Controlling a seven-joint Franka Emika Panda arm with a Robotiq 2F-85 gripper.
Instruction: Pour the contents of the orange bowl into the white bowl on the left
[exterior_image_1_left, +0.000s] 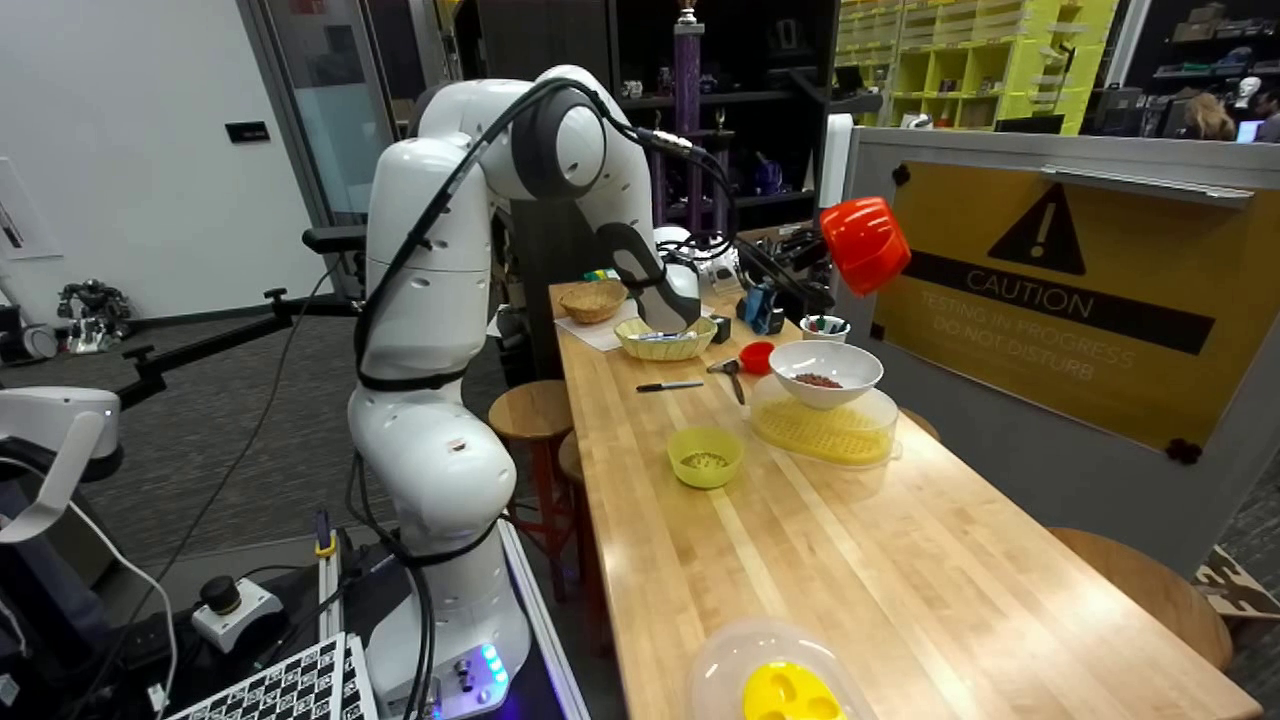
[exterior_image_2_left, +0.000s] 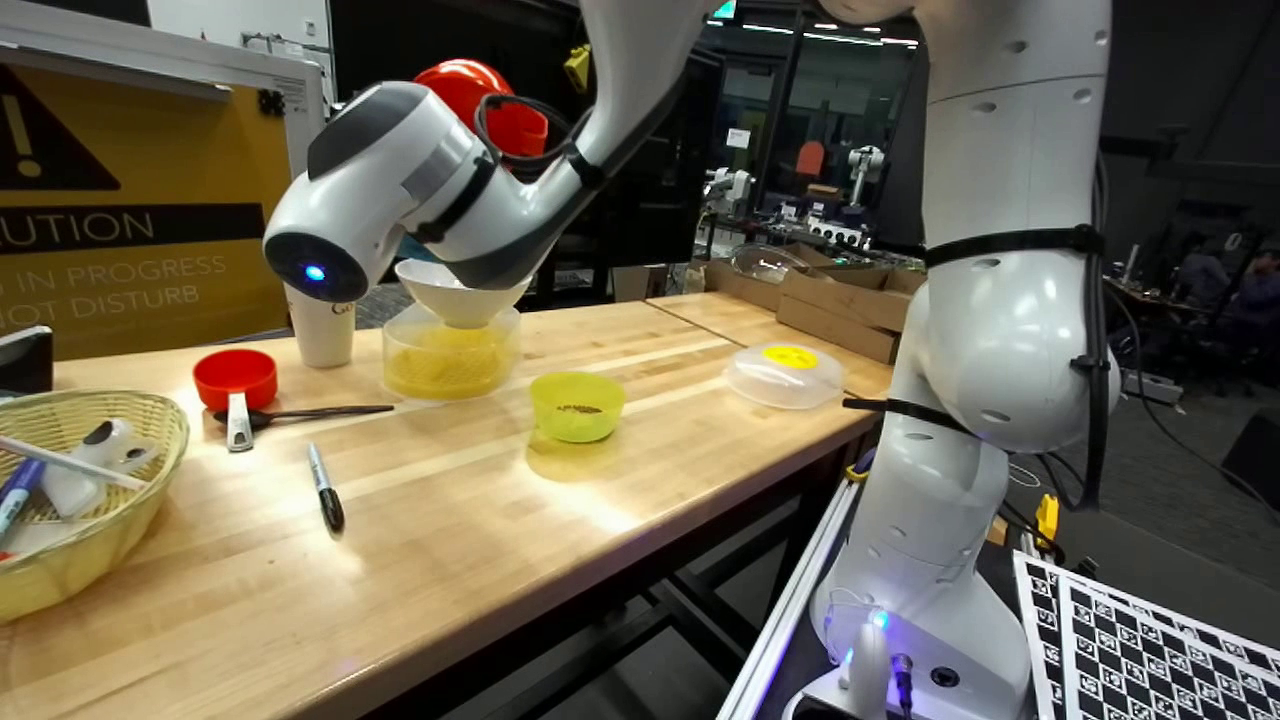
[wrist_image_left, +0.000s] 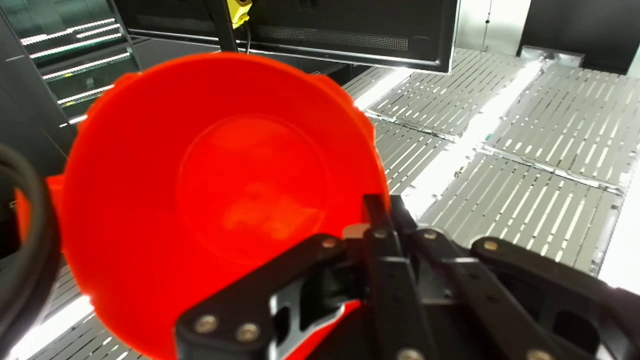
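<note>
A wooden table (exterior_image_1_left: 900, 570) stands beside the arm (exterior_image_1_left: 430, 300), with round stools (exterior_image_1_left: 530, 408) along it, grey carpet (exterior_image_1_left: 220, 400) on the floor, and a grey partition (exterior_image_1_left: 1060, 475) bearing a caution sign (exterior_image_1_left: 1080, 300). Yellow shelves (exterior_image_1_left: 975, 75) rise beyond it. The gripper (wrist_image_left: 387, 202) has its jaws closed on the rim of the orange bowl (exterior_image_1_left: 865, 245), one finger inside and one outside; the bowl is held tipped in the air and shows above the white bowl (exterior_image_1_left: 848, 365) in both exterior views. The white bowl sits upright on a clear tub (exterior_image_1_left: 880, 428) with a yellow inside, small reddish pieces (exterior_image_1_left: 818, 380) in it. Also on the wood are a yellow-green bowl (exterior_image_1_left: 705, 478) with bits (exterior_image_1_left: 705, 460) in the bottom, a marker (exterior_image_2_left: 325, 487) and a pale yellow basket (exterior_image_2_left: 130, 525). Cardboard boxes (exterior_image_2_left: 840, 305) stand at the back in an exterior view. The wrist view looks up at a slatted ceiling (wrist_image_left: 540, 135).
</note>
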